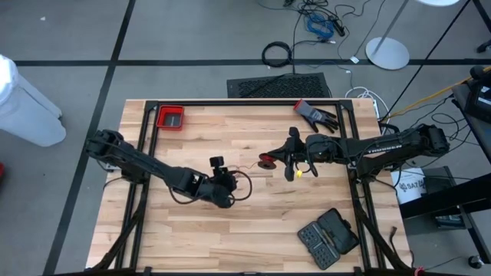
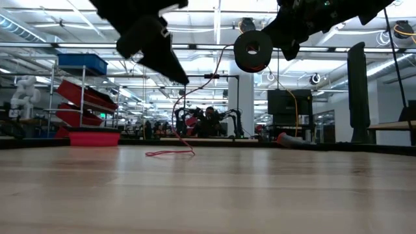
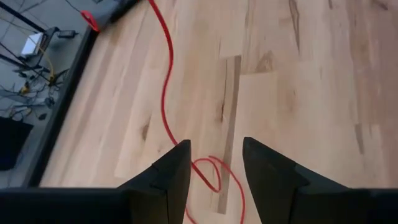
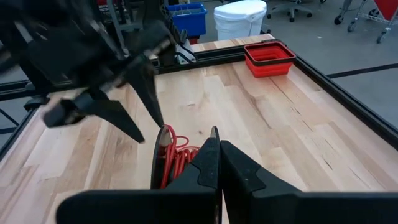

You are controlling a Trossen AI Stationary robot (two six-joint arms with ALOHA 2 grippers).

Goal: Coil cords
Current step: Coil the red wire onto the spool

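The thin red cord runs from a small black disc with a pale centre, which has red turns wound on it. From there it hangs in a slack curve down to the table, where its end lies in a small loop. My right gripper is shut on the disc, high above the table's middle. My left gripper stands open above the loop, slanting down, with a finger on either side of the cord. Whether it touches the cord, I cannot tell. My right gripper pinches the disc's thin rim between its two shut fingers. It comes nearly level from the table's right side. The disc stands on edge, lifted clear of the table. The cord hangs slack below it.
A red tray sits at the far left corner. A black and red glove lies at the far right, and a black case of bits at the near right. Black frame rails border the wooden table.
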